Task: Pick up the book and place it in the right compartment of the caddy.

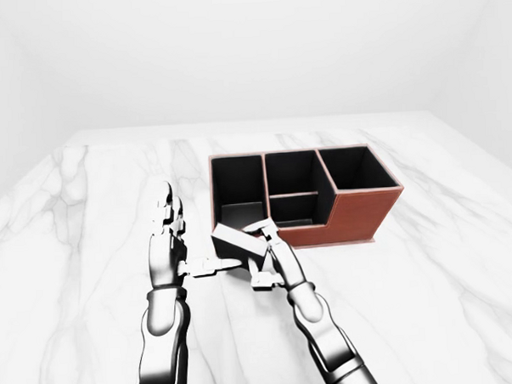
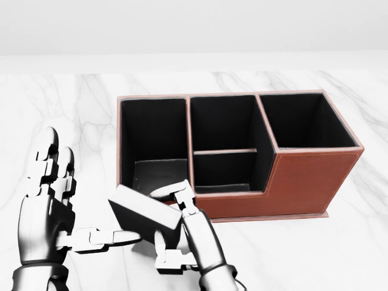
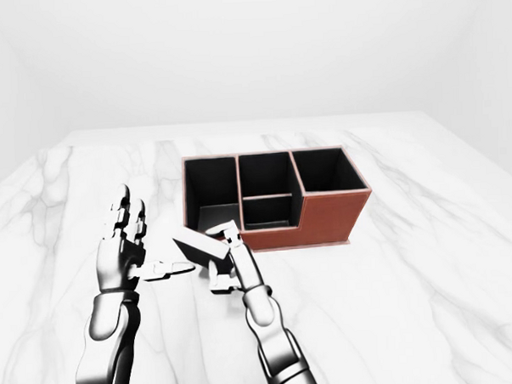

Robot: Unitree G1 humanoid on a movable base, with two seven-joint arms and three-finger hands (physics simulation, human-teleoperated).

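1. The book (image 2: 145, 213) — a dark block with a pale upper face — is off the table, tilted, with its left end higher in the head view. It sits at the lower middle of that view, in front of the near wall of the caddy (image 2: 309, 182), overlapping the rim of the left compartment.

2. The right hand (image 2: 182, 233) holds the book: its fingers (image 2: 180, 195) curl over the book's right end from above, and another finger shows beneath the book at the bottom of the head view. The fingers are closed narrowly round it.

3. The left hand (image 2: 51, 206) stands at the lower left of the head view with two fingers pointing upward and spread, palm toward the book. Its thumb (image 2: 100, 237) stretches sideways to the right, and the tip reaches the book's lower left edge; whether it presses on the book I cannot tell. The hand is wide, not gripping.

4. The caddy is a reddish-brown box with black inner walls. It has a tall compartment on the left, a middle section split by a low crosswise divider, and a right compartment (image 2: 306, 121) with higher walls.

5. The caddy rests on a white marble table (image 1: 446, 260) with grey veins — the left-eye view shows both arms (image 1: 164, 332) rising from the bottom edge toward it.
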